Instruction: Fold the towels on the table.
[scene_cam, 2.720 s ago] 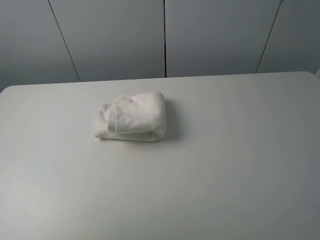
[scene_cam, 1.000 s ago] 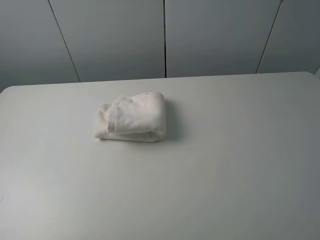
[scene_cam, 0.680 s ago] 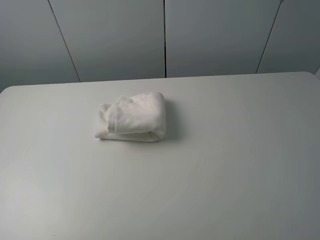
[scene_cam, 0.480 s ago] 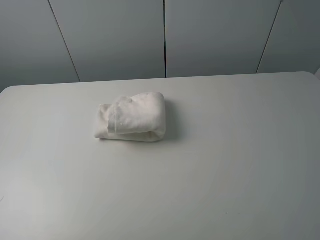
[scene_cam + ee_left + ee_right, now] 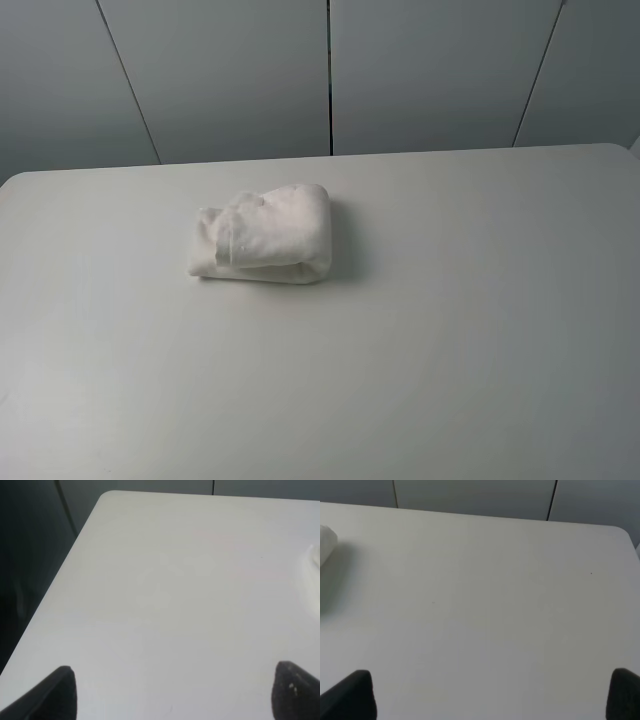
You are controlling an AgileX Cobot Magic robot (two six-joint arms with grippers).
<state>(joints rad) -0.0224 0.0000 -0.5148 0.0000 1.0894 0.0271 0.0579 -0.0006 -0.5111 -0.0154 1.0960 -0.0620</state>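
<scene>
Nothing moved: towel [image 5: 262, 236] folded, table [image 5: 450, 350] edges distant.

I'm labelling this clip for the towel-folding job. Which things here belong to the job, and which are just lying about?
Belongs to the job:
- towel, already in a folded bundle
- table it lies on
- left tool, open, holding nothing
- right tool, open, holding nothing

Just lying about:
- nothing loose shows; only the grey wall panels behind the table

Background: grey panelled wall [image 5: 240, 75] behind the far edge, split by thin dark seams [image 5: 330, 75], one vertical, others slanting. Dark, shadowed area [image 5: 25, 555] off the left side.
</scene>
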